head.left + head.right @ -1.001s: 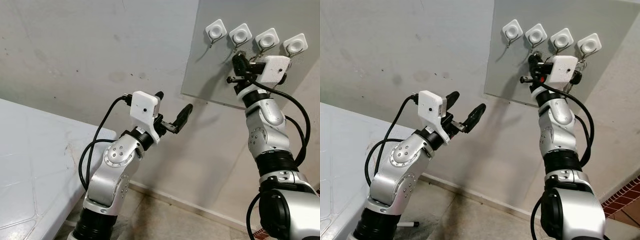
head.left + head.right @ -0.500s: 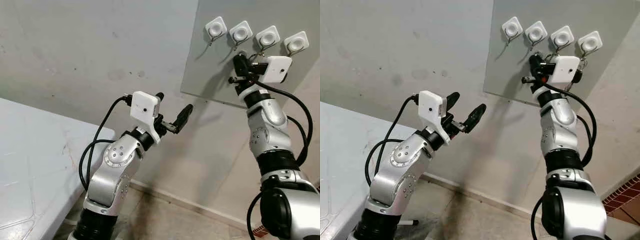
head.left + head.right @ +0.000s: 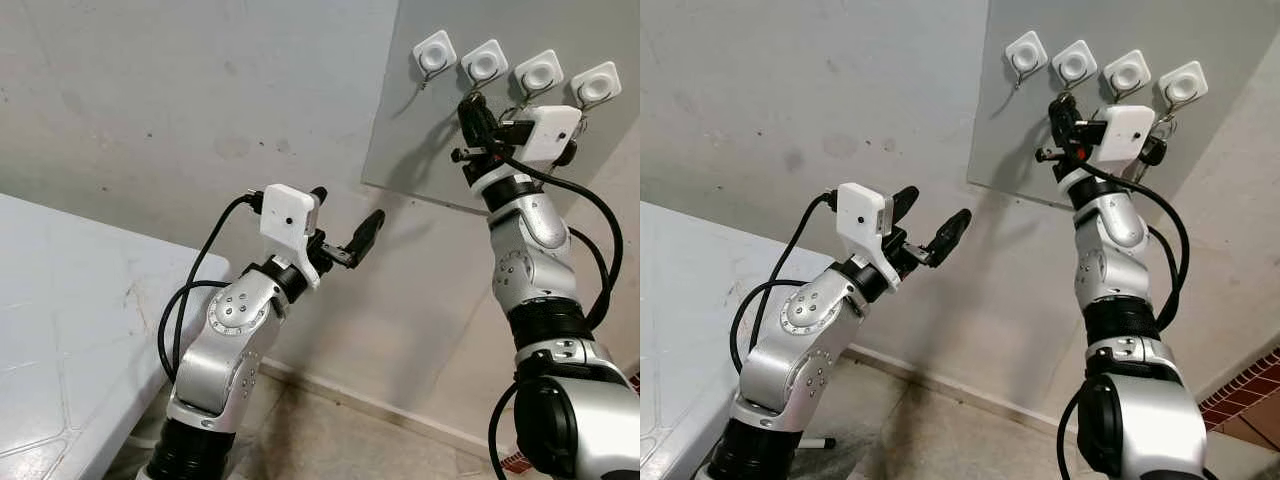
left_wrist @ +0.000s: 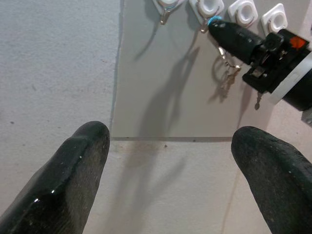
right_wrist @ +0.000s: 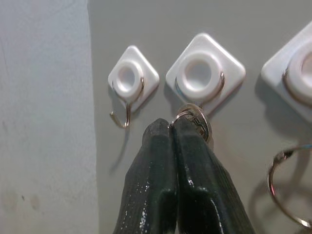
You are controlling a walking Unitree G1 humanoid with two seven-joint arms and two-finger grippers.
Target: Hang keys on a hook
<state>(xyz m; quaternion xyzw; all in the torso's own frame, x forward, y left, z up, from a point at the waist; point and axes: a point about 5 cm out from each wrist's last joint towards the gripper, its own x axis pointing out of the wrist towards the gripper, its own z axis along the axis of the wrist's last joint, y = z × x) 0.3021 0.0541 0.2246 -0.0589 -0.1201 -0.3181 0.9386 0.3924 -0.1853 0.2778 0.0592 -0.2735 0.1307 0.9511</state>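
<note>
Raised slightly higher against grey panel (image 3: pixel 520 150): right gripper (image 5: pixel 171 127), fingers pinched together on key ring (image 5: pixel 194 118), directly beneath second white hook (image 5: pixel 204 73) from left in row of four. Further keys (image 4: pixel 228 78) dangling beside hooks. Left gripper (image 3: pixel 345 222) held mid-air before wall (image 3: pixel 180 100), fingers spread wide, grasping nothing. White table (image 3: pixel 60 300) at left.
</note>
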